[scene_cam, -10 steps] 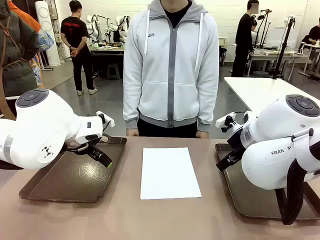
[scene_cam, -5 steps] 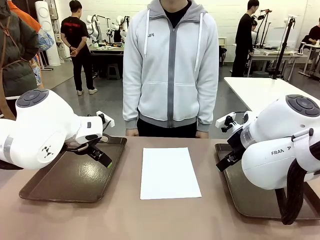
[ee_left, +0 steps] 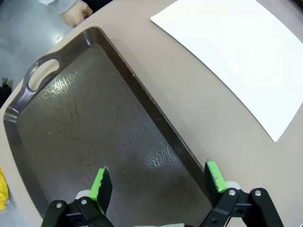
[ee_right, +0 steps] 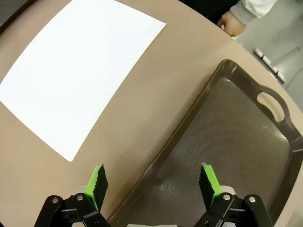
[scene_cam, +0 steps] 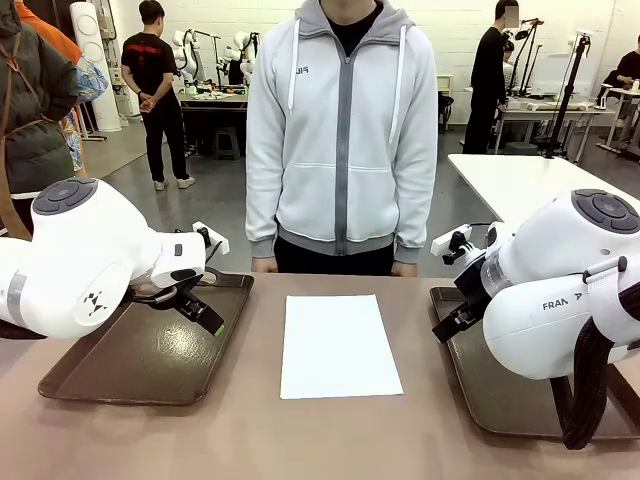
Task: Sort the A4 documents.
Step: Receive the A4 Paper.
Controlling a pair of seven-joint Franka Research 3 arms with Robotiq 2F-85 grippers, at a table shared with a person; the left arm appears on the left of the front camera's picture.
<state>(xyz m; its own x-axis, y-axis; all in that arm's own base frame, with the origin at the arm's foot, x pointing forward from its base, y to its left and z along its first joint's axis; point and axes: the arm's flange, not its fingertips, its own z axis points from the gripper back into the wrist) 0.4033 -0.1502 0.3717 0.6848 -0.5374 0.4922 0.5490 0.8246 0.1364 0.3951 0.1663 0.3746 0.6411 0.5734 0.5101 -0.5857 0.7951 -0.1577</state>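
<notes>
The A4 documents [scene_cam: 337, 345] lie on my surface [scene_cam: 250, 430] between the left tray [scene_cam: 130, 362] and the right tray [scene_cam: 490, 392]. My left gripper [ee_left: 156, 178] and right gripper [ee_right: 154, 182] hang open. A person [scene_cam: 340, 140] stands opposite.

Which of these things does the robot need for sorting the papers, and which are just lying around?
For the job:
- plain white rectangular A4 documents, flat in the middle of the table
- dark brown handled tray on the left
- matching dark brown tray on the right, both probably for receiving sheets

Just lying about:
- white side table behind
- small yellow thing beside the left tray, too cut off to identify
</notes>
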